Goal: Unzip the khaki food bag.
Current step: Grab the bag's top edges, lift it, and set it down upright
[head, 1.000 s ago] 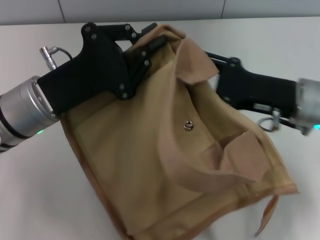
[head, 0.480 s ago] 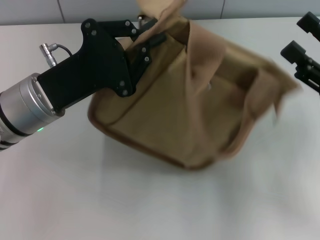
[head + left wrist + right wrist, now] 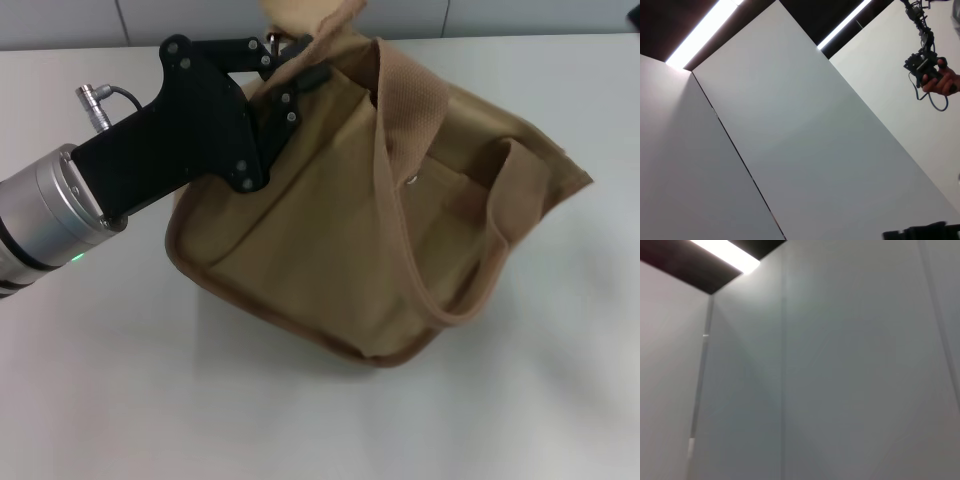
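The khaki food bag (image 3: 320, 250) hangs tilted from my left gripper over the white table (image 3: 110, 390) in the head view, its brown-piped base toward me. One wide webbing handle (image 3: 408, 110) loops over the front, beside the silver snap (image 3: 412, 181). My left gripper (image 3: 298, 72) is shut on the bag's fabric at its far upper left corner, next to a small metal ring (image 3: 271, 40). The zipper is hidden behind the bag's top. My right gripper is out of view. Both wrist views show mostly walls and ceiling lights.
The white table extends around the bag, with a grey wall edge (image 3: 300, 20) at the back. In the left wrist view a person's hand holding a black device (image 3: 929, 70) shows far off.
My right gripper let go of the bag and drew away to the right, out of view. The bag dropped from its lifted, tipped pose and hung from my left gripper over the table. My left gripper kept its hold.
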You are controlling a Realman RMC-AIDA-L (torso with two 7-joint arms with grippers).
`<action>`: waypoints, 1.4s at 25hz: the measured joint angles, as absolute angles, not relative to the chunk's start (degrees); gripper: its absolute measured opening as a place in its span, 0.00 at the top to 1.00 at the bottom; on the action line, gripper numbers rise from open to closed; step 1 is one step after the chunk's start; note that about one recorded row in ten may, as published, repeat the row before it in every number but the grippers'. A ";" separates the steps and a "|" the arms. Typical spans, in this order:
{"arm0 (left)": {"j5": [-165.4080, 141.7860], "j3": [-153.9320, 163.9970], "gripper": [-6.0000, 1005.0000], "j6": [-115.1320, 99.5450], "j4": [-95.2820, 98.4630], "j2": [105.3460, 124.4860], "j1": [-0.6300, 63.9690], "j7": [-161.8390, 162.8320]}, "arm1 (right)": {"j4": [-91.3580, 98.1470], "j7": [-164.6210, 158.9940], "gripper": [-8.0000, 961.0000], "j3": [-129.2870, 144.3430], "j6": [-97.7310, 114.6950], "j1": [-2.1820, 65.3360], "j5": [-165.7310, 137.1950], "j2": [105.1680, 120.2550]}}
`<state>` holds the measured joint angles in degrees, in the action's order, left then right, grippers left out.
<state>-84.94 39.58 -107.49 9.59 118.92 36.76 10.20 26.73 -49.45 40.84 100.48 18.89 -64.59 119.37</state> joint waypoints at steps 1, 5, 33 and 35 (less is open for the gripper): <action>-84.94 39.68 0.91 -107.52 9.64 118.91 36.76 10.20 | 26.62 -49.44 0.14 40.72 99.62 19.37 -64.17 119.33; -85.05 39.97 0.91 -107.70 10.22 118.83 36.81 10.22 | 26.80 -49.43 0.14 43.26 93.06 22.88 -65.64 119.11; -84.82 39.66 0.91 -106.57 10.07 119.09 37.88 10.38 | 29.55 -36.14 0.14 64.05 94.92 21.29 -76.13 119.88; -84.78 39.69 0.91 -106.60 10.03 119.09 37.88 10.37 | 28.13 -34.32 0.14 65.27 95.00 21.49 -73.65 119.89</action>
